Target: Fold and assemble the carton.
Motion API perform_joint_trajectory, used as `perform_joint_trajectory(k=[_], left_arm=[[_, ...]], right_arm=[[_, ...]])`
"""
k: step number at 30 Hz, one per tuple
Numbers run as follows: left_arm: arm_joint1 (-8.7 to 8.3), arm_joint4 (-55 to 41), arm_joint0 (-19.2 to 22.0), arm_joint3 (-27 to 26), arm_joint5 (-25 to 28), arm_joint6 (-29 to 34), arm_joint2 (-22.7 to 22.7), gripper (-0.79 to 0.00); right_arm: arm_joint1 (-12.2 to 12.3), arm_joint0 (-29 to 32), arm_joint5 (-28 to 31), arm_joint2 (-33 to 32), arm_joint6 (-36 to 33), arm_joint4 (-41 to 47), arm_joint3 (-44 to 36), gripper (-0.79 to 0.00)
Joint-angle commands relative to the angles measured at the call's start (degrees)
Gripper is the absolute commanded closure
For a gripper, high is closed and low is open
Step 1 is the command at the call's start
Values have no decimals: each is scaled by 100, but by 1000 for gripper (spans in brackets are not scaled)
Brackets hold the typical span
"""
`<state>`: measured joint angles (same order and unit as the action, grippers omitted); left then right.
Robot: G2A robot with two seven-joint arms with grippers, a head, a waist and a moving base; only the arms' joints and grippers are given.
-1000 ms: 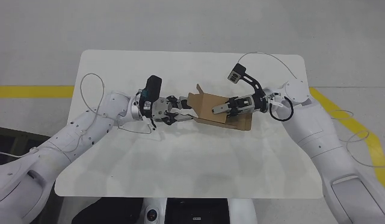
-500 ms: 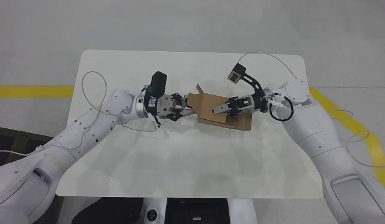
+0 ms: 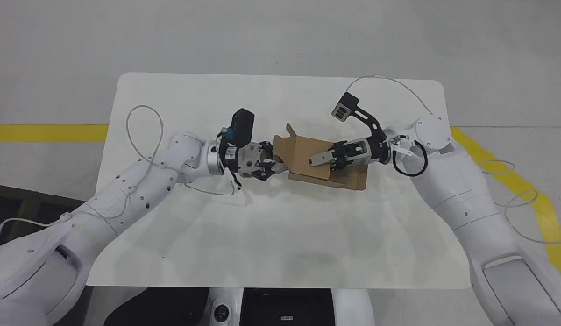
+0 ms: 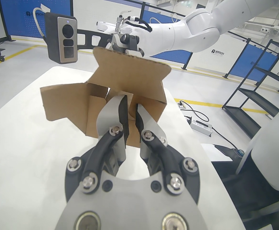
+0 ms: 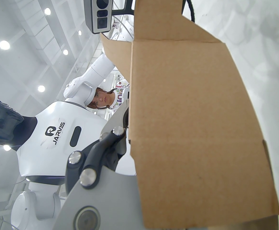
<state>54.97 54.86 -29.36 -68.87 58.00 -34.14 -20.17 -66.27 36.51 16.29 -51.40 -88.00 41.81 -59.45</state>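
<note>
A brown cardboard carton [image 3: 308, 153] lies partly folded in the middle of the white table [image 3: 175, 98], its open end with loose flaps facing my left gripper. My right gripper [image 3: 326, 159] is shut on the carton's upper wall; one silver finger [image 5: 117, 123] shows beside the panel [image 5: 189, 120], and the other is hidden behind it. My left gripper [image 3: 266, 163] is at the carton's open end. Its fingertips [image 4: 130, 102] stand a narrow gap apart among the end flaps [image 4: 130, 72], with nothing visibly between them.
The right wrist's camera on its black stalk [image 3: 342, 109] hangs over the carton's far side, also seen in the left wrist view [image 4: 61, 40]. Loose cables [image 3: 136, 124] trail from both arms. Bare table lies in front of and behind the carton.
My left arm has moved right, bringing its gripper from a short way off up to the carton's open end. The right gripper and the carton have stayed put.
</note>
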Motion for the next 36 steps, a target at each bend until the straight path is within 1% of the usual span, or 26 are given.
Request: perform_joint_trajectory(k=[1, 7, 12, 15, 17, 22, 23, 24, 26, 27, 31, 36], left_arm=[[12, 42, 13, -15, 0, 11, 2, -160], [26, 114, 15, -15, 0, 15, 4, -197], [-5, 98, -32, 82, 0, -44, -57, -249], [-48, 35, -102, 160, 0, -142, -144, -289], [-89, -10, -156, 219, 0, -203, -236, -299], [-215, -106, -315, 319, 0, -306, -535, -376], [-241, -118, -345, 343, 0, -311, -604, -431], [-265, -140, -375, 381, 0, -306, -677, -529], [-295, -186, -427, 402, 0, -259, -789, -770], [-302, -217, -445, 411, 0, -220, -834, -785], [-277, -438, -489, 492, -8, -81, -994, -785], [-176, -692, -471, 639, -126, 166, -1144, -785]], right_arm=[[0, 0, 0, 0, 0, 0, 0, 0], [0, 0, 0, 0, 0, 0, 0, 0], [0, 0, 0, 0, 0, 0, 0, 0], [0, 0, 0, 0, 0, 0, 0, 0], [0, 0, 0, 0, 0, 0, 0, 0], [0, 0, 0, 0, 0, 0, 0, 0], [0, 0, 0, 0, 0, 0, 0, 0], [0, 0, 0, 0, 0, 0, 0, 0], [0, 0, 0, 0, 0, 0, 0, 0], [0, 0, 0, 0, 0, 0, 0, 0], [0, 0, 0, 0, 0, 0, 0, 0], [0, 0, 0, 0, 0, 0, 0, 0]])
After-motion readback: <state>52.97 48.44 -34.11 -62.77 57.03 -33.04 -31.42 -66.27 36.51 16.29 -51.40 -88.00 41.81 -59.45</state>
